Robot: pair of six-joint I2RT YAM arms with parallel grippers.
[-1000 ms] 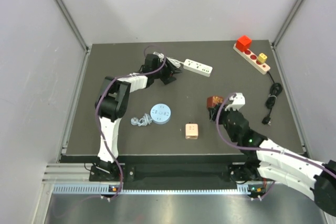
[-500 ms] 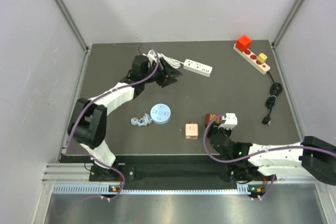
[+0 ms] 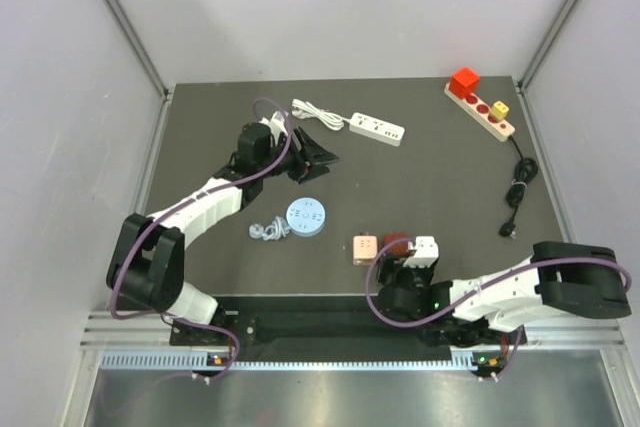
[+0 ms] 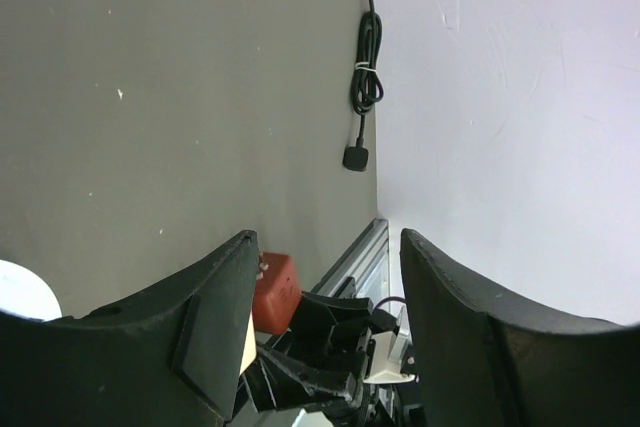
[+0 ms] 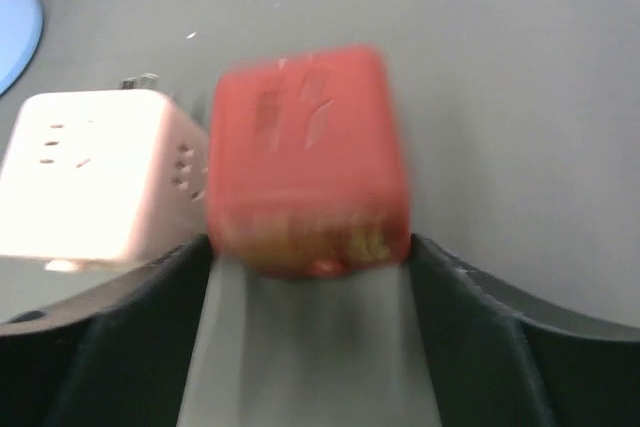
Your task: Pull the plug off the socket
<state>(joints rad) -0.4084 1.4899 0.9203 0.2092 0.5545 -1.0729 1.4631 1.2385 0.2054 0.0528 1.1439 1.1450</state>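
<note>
The left arm [image 3: 205, 202] is stretching from its base diagonally away and to the right, with its elbow bent out to the left and its wrist raised and pointing right. The left gripper [image 3: 318, 154] is standing with its jaws wide apart (in its own wrist view both dark fingers [image 4: 215, 327] are framing open space). The right arm [image 3: 490, 292] is lying folded low along the near edge, its forearm running leftward and its white wrist block facing inward. The right gripper [image 3: 398, 247] is showing its fingers [image 5: 120, 347] parted, but the blurred wrist view is not revealing whether they are pressing on anything.
</note>
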